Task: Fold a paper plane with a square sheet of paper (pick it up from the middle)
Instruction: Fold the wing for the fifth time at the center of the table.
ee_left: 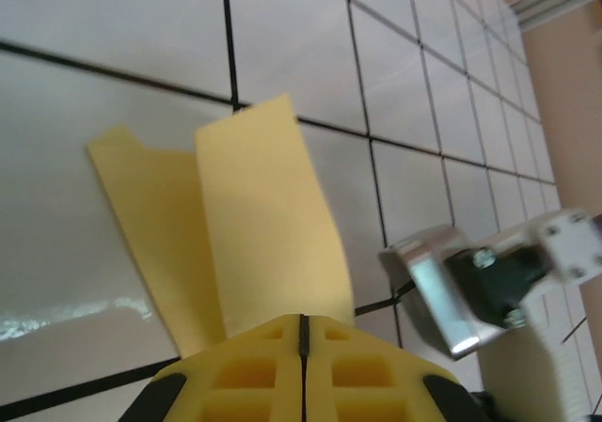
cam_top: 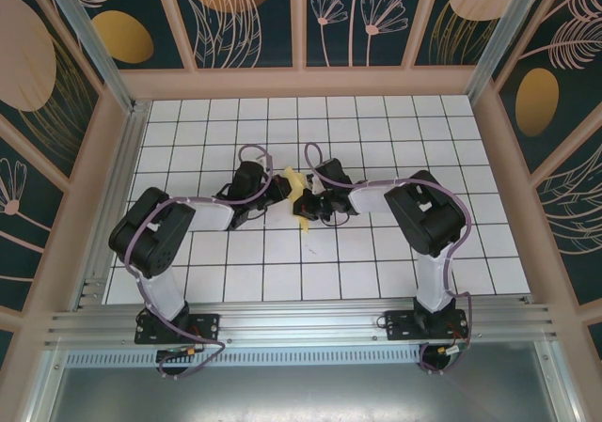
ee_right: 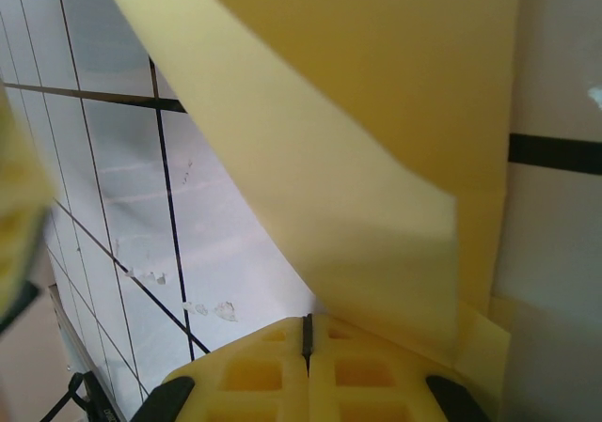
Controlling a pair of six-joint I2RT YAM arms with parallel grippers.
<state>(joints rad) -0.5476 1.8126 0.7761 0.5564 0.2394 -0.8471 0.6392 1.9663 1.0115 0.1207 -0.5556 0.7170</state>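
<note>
Evidently midway, the left hand (ee_left: 301, 342) is empty and the right hand (ee_right: 307, 337) is on the partly folded square sheet of paper (ee_left: 259, 234), not yet a pointed dart.

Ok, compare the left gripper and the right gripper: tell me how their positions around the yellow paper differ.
In the top view the left gripper reaches towards the paper from the left, the right gripper from the right. Past the left gripper the paper shows as two narrow flaps; past the right gripper, as one broad slanted fold. Both are shut, only the right one on that paper, with yellow fingers.
</note>
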